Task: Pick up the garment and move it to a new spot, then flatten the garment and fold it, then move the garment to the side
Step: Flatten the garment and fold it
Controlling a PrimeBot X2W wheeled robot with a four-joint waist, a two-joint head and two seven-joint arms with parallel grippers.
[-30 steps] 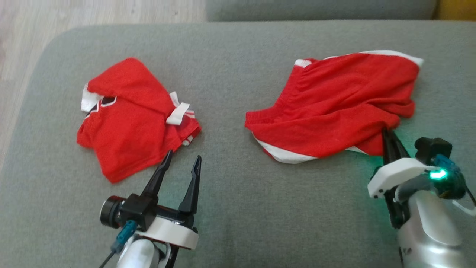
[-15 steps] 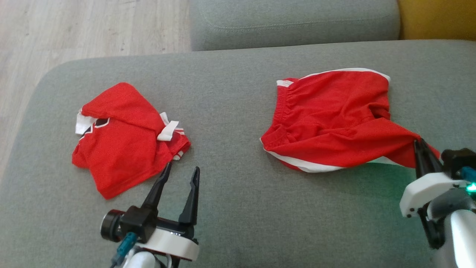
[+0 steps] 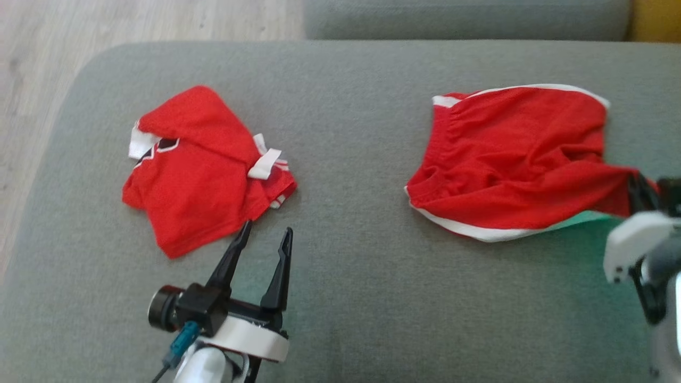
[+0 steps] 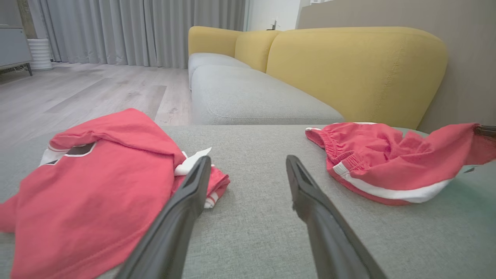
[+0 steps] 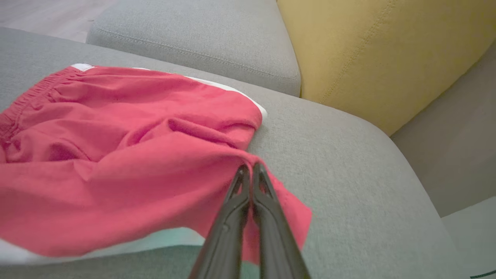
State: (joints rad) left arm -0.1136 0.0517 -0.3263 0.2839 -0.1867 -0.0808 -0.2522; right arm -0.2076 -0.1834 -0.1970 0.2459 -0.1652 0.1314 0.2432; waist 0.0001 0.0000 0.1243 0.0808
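**Shorts pinched at one corner, slip risk**

Nearest: left gripper [image 3: 268, 230] hovers over the grey cushion [image 3: 346, 298], jaws spread, nothing between them, tips just beside the hem of a crumpled red shirt [image 3: 197, 181].

Right gripper [image 5: 248, 167]: jaws clamped on a lower corner of the red shorts [image 3: 511, 159], lifting it. The rest of the shorts lies on the cushion's right part.

Beyond: a second grey seat [image 5: 193, 35] and a yellow backrest [image 5: 387, 50].

Risks, as judged:
- The bite is small, so drag against the upholstery could pull the cloth free.
- The trailing fabric may bunch further.
- The cushion's right edge is near, and a dropped corner could slide off.
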